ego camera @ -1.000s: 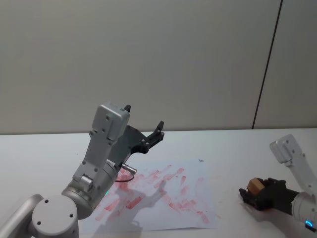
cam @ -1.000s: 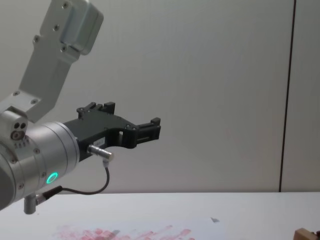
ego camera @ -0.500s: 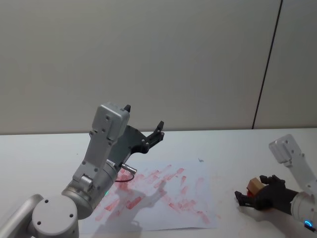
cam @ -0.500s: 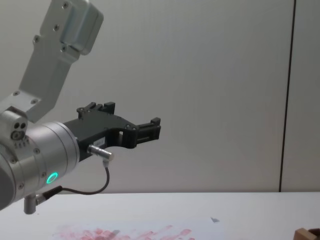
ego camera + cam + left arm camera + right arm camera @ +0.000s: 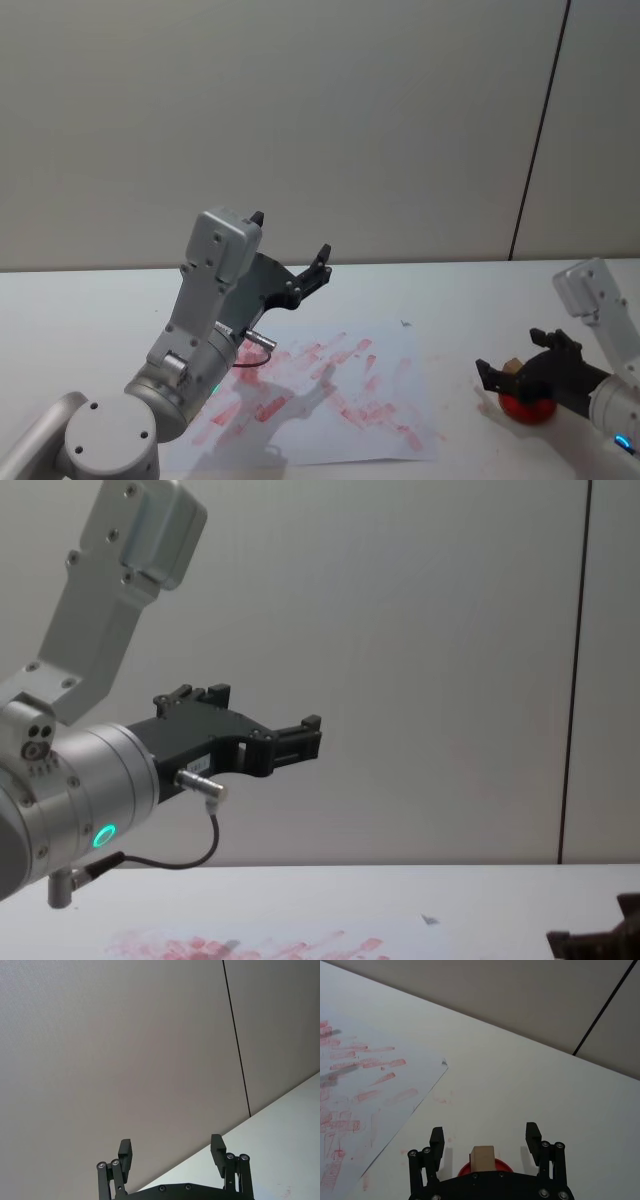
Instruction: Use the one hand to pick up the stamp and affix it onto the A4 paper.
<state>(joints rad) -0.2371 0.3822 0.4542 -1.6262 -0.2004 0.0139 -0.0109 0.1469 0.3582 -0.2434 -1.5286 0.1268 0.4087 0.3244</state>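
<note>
The stamp (image 5: 513, 368), a small wooden block, stands upright on a round red ink pad (image 5: 527, 408) on the table at the right, just right of the A4 paper (image 5: 330, 400). My right gripper (image 5: 515, 355), on the blue-ringed arm, is open, and its fingers stand on either side of the stamp without touching it. The right wrist view shows the stamp (image 5: 482, 1155) midway between the spread fingers of the right gripper (image 5: 484, 1137), with clear gaps on both sides. The paper (image 5: 360, 1085) carries pinkish-red imprints. My left gripper (image 5: 290, 236) hangs open and empty high above the paper.
The left arm with its green ring (image 5: 103, 835) rises over the paper's left half. The white tabletop (image 5: 530, 1085) stretches bare between paper and wall. A grey wall with a dark vertical seam (image 5: 540, 130) closes the far side.
My right gripper has opened and let go of the stamp, rising a little; the red pad under the stamp now shows. The left arm has not moved.
</note>
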